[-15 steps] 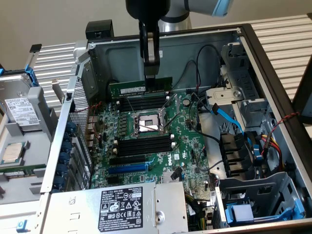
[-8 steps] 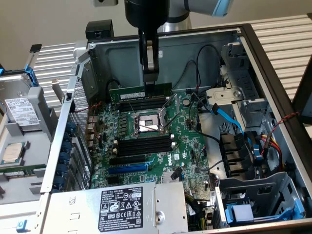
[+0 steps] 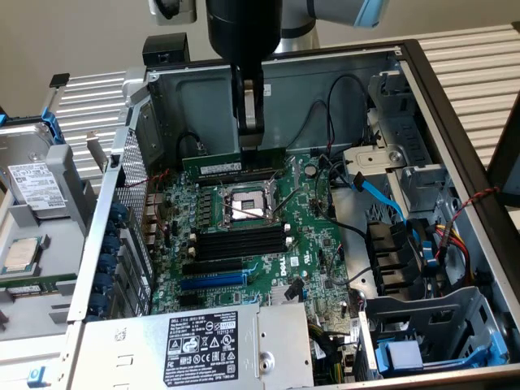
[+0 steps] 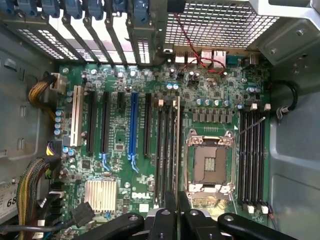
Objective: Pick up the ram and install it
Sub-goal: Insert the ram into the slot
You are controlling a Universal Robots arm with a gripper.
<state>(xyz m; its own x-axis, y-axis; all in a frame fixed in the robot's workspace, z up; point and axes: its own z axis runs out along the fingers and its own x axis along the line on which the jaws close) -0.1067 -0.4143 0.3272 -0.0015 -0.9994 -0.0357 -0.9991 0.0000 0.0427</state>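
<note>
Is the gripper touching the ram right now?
Touching. The exterior view shows the gripper shut on the ram, clamping its upper edge.

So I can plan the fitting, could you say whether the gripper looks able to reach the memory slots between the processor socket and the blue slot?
Probably yes: the gripper, shut on the memory stick, hangs in line above those memory slots; nothing lies across them.

surface: slatted table [image 3: 471,57] | on it: open PC case [image 3: 211,97] | exterior view's left, beside case: hard drive [image 3: 32,185], support unclear
</note>
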